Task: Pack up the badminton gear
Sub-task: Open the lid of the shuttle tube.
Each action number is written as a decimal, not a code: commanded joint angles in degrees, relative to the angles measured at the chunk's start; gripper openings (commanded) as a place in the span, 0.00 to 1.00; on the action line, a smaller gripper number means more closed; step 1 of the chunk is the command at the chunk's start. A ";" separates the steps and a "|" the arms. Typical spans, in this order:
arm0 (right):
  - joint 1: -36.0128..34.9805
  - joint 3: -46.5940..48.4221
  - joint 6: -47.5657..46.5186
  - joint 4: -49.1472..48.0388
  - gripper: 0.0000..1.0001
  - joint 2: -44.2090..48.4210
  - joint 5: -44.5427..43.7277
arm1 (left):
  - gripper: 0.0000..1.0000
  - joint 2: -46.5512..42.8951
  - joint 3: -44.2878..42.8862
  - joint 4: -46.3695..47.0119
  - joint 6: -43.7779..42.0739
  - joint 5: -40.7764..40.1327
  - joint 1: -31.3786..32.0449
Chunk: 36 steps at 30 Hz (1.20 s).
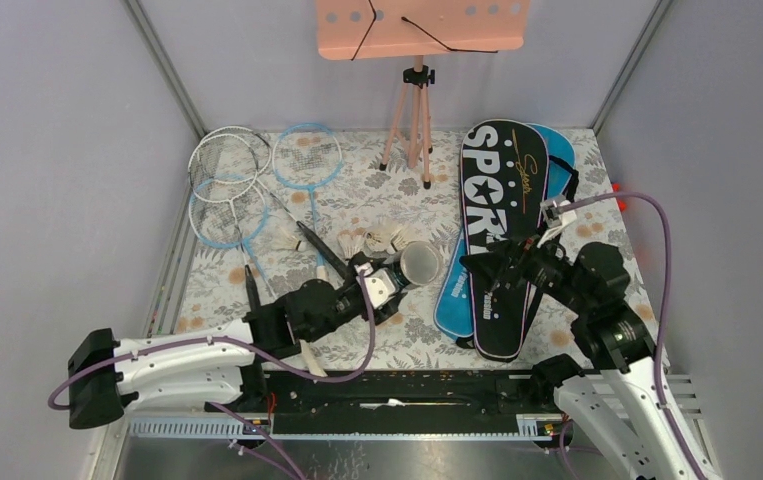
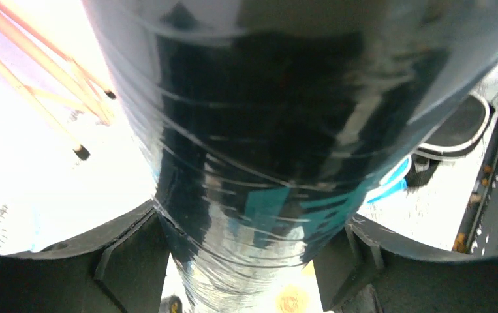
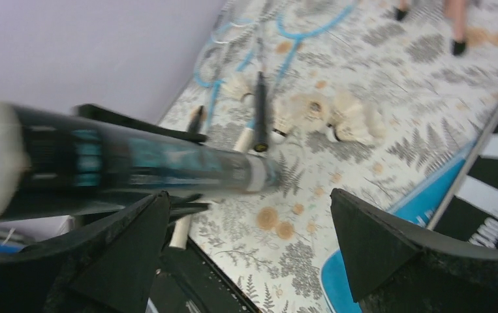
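Two arms reach in from the bottom edge of the top view. At lower left the left arm [image 1: 172,360] lies low and nearly level, its forearm running right and slightly up-frame toward the centre of the table [image 1: 357,190]. The left gripper [image 1: 387,283] is clamped on the black tube [image 1: 417,264], which sits at mid-frame with its closed, pale-capped end turned up and to the right. Whether the tube touches the cloth cannot be told. From the left wrist the tube fills the middle of the frame, with both fingers [image 2: 128,254] pressed against its glossy sides at the bottom.

At lower right the right arm [image 1: 607,390] rises from its base, bends at the elbow and folds back leftward — its wrist hangs over the black SPORT bag [image 1: 497,190], just right of the tube's capped end. The right gripper [image 3: 249,195] is spread wide with nothing between its fingers [image 3: 122,248]. In its own view the tube shows blurred across the left half of the frame, and only floral cloth lies in the gap.

Farther up-frame, white shuttlecocks [image 1: 387,238] lie in a loose cluster just above the tube, near the racket handles. The four rackets [image 1: 307,156] fan out at upper left, their white and light-blue hoops overlapping near the back corner and their handles pointing down-frame toward the left gripper. The black bag runs lengthwise in the right half, lying on a blue bag [image 1: 560,160] whose edge shows at its upper right and lower left. At top centre stands the pink perforated board [image 1: 422,25] on tripod legs.
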<state>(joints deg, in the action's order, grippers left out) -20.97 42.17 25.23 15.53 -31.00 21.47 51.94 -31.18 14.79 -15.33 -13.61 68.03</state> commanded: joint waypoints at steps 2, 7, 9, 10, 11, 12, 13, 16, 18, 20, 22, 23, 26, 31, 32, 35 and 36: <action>0.11 6.04 -3.34 -4.41 0.99 -0.15 14.98 | 0.18 3.18 -3.88 -1.89 3.35 0.53 0.00; 0.12 11.63 -3.20 -2.61 0.96 -5.57 20.10 | 0.18 7.76 -4.48 0.90 3.21 2.96 0.00; 0.10 14.49 -4.05 -1.44 0.95 -7.91 22.59 | 0.19 10.39 -5.28 1.84 3.10 3.31 -0.05; 0.09 15.80 -4.66 -0.46 0.94 -8.84 23.44 | 0.19 11.47 -5.81 2.17 3.19 3.26 -0.07; 0.12 16.97 -4.92 0.57 0.94 -9.53 23.30 | 0.19 12.72 -6.39 2.44 3.14 3.22 -0.09; 0.08 18.12 -5.42 1.98 0.94 -9.93 22.45 | 0.19 13.70 -6.93 2.75 3.18 3.08 -0.09; 0.09 19.37 -6.12 4.30 0.93 -10.15 20.95 | 0.19 14.46 -7.22 3.20 3.12 3.08 -0.09; 0.11 23.10 -8.20 12.88 0.93 -9.00 8.86 | 0.17 15.90 -7.51 4.63 2.96 3.70 -0.17; 0.08 24.72 -8.57 17.59 0.93 -6.99 -0.36 | 0.17 16.08 -7.05 5.21 2.61 4.03 -0.24; 0.10 24.60 -9.13 17.30 0.94 -3.87 -5.33 | 0.17 16.01 -6.65 5.46 2.06 4.51 -0.27; -0.07 24.10 -8.40 14.78 0.93 -1.41 -4.88 | 0.17 16.21 -6.66 5.52 1.56 5.04 -0.34; 0.10 24.13 -7.59 13.75 0.91 -0.86 -2.39 | 0.17 16.44 -6.88 5.45 1.42 5.25 -0.35; 0.14 25.84 -5.84 13.24 0.87 -2.70 6.97 | 0.18 17.76 -8.05 4.83 1.12 5.67 -0.35; 0.08 26.07 -2.83 7.86 0.78 -8.62 20.85 | 0.18 20.92 -10.38 4.64 1.18 6.59 -0.35; 0.01 26.57 -2.83 8.14 0.75 -9.92 21.12 | 0.18 21.42 -10.80 4.58 1.26 6.80 -0.35; 0.05 28.29 -3.96 10.42 0.68 -12.68 20.68 | 0.18 22.45 -11.71 4.38 1.36 7.01 -0.35; 0.05 28.69 -4.26 11.10 0.65 -13.14 20.07 | 0.18 22.69 -11.86 4.42 1.36 7.08 -0.35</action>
<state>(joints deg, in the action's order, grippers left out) -20.67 68.23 20.86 26.63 -41.63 37.98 72.95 -41.52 21.56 -15.94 -8.73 67.46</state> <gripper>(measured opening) 0.687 0.672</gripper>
